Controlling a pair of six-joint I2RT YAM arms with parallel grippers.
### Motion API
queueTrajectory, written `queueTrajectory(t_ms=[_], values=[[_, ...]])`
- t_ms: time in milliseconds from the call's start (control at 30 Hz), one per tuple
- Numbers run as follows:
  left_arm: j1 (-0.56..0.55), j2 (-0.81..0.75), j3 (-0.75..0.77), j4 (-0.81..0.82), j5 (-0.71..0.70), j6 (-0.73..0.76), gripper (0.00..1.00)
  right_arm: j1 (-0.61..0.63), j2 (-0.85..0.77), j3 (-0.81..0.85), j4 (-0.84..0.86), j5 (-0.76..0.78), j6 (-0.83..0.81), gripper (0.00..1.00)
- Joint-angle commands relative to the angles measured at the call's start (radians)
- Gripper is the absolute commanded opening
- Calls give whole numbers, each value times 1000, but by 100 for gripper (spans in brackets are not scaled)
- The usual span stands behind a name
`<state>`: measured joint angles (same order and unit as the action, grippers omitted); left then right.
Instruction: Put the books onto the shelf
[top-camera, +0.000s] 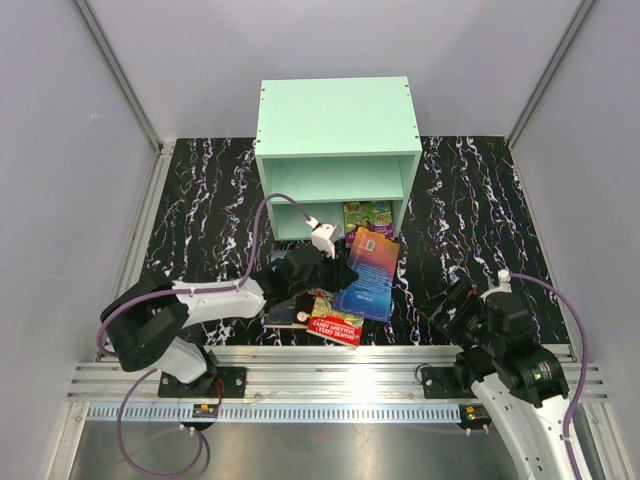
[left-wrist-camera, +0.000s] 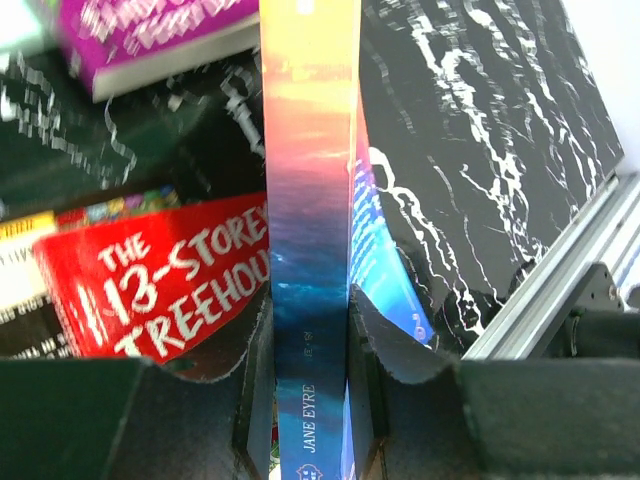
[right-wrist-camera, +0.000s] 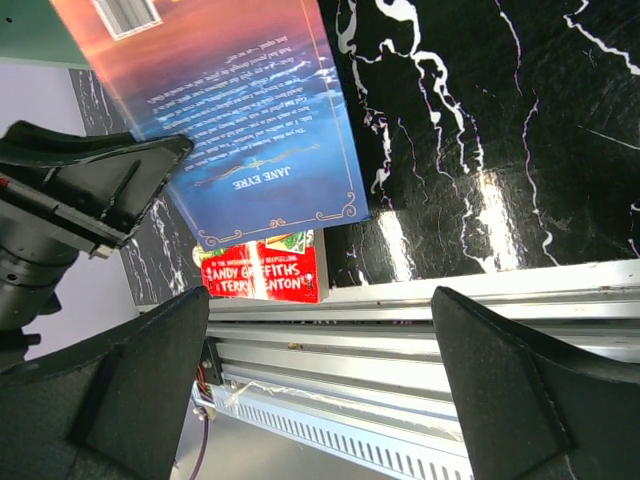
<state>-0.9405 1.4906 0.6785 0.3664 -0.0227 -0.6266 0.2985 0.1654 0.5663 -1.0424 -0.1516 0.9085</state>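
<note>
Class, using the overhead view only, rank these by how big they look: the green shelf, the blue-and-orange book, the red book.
1. green shelf
2. blue-and-orange book
3. red book, which is partly covered by other things, so its full size is unsure.

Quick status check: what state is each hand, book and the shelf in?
left hand: shut on the blue-and-orange book
right hand: open, holding nothing
blue-and-orange book: gripped, back cover up
red book: flat on the table
purple book: at the shelf's lower compartment
shelf: upright

Shelf (top-camera: 335, 120) upper compartment stands open; purple book (top-camera: 368, 214) crowds lower right.
</note>
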Motion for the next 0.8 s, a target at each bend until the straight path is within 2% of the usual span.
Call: queueTrajectory(t_ms=[0, 100, 333, 600, 700, 767], values=[[26, -84, 23, 235, 38, 162, 0, 5, -6, -25, -48, 0, -37, 100], [54, -104, 3, 264, 89, 168, 0, 5, -3, -31, -45, 1, -40, 100], [97, -104, -17, 273, 9, 150, 0, 5, 5, -45, -39, 9, -48, 100], [101, 57, 110, 298, -154, 97, 0, 5, 8, -51, -25, 21, -57, 100], [103, 135, 183, 275, -184, 59, 0, 5, 6, -52, -25, 18, -60, 100], [103, 189, 231, 199, -218, 13, 0, 4, 2, -52, -27, 20, -60, 100]])
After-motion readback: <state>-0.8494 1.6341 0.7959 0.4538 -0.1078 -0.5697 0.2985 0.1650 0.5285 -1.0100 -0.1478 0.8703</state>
